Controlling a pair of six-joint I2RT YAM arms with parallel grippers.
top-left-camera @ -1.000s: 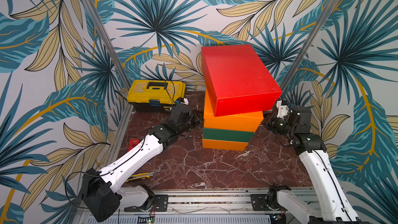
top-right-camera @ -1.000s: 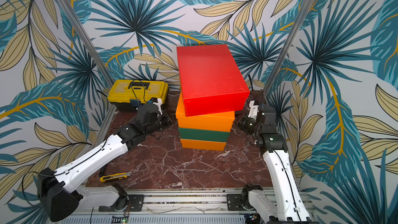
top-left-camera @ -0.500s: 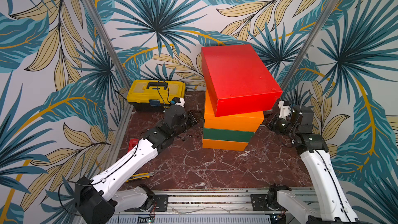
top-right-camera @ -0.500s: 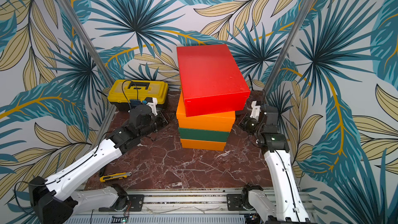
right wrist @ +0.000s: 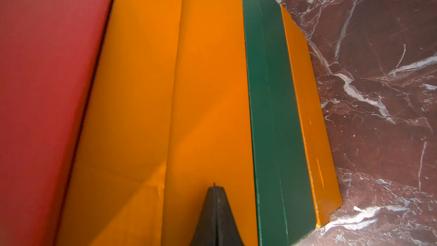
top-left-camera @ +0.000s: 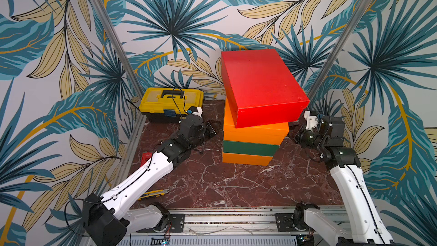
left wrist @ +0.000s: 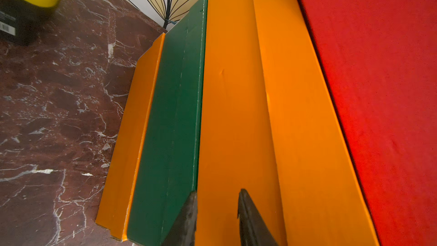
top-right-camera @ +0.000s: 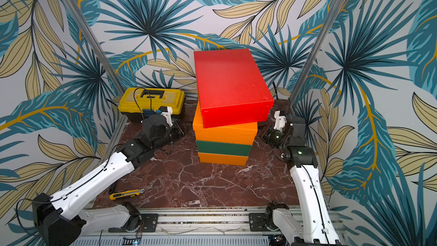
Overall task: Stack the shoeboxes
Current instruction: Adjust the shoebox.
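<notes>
You had the left gripper (left wrist: 217, 191), slightly spread and empty, and the right gripper (right wrist: 214, 189), pressed together, flanking the shoeboxes (top-left-camera: 250, 147), probably to nudge the skewed red box (top-left-camera: 262, 86) square.

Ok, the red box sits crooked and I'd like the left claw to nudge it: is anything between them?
Nothing visible. The left claw points at the side of the upper orange box, just under the red box, with no object between. The toolbox stands off to one side.
</notes>
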